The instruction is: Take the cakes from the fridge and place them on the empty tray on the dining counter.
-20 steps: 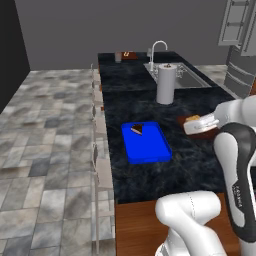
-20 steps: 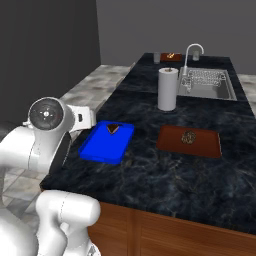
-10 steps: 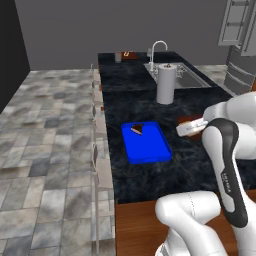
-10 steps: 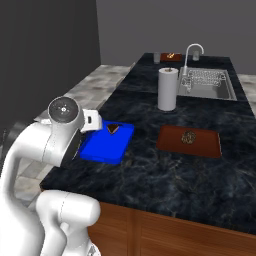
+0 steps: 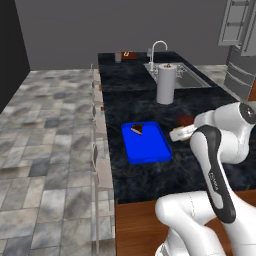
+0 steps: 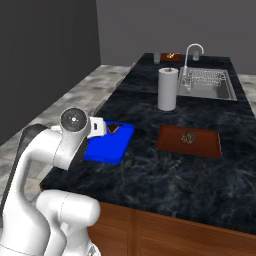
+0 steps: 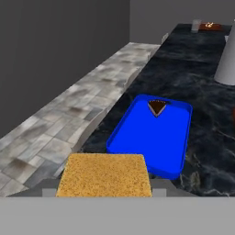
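My gripper (image 7: 106, 190) is shut on the orange-tan square cake (image 7: 105, 176), which fills the near part of the hand view. The hand hovers just off the near end of the bright blue tray (image 7: 158, 137). A dark brown wedge cake (image 7: 157, 107) lies at the tray's far end. In the left base view the gripper (image 5: 180, 134) hangs beside the right edge of the tray (image 5: 147, 147), with the wedge (image 5: 137, 129) near its back. From the right base view the gripper (image 6: 100, 128) stands over the tray (image 6: 112, 147). The grey fridge (image 5: 240, 55) stands far right.
On the black dining counter (image 6: 165, 175) stand a white paper-towel roll (image 6: 168, 89), a sink (image 6: 207, 84) with a curved faucet (image 6: 192, 50), and a reddish-brown board (image 6: 189, 140). A small board (image 5: 129, 55) sits at the far end. Stools (image 5: 102, 170) line the counter's left side.
The arm has swung the hand with the orange-tan cake closer to the blue tray. The wedge and the tray have stayed put.
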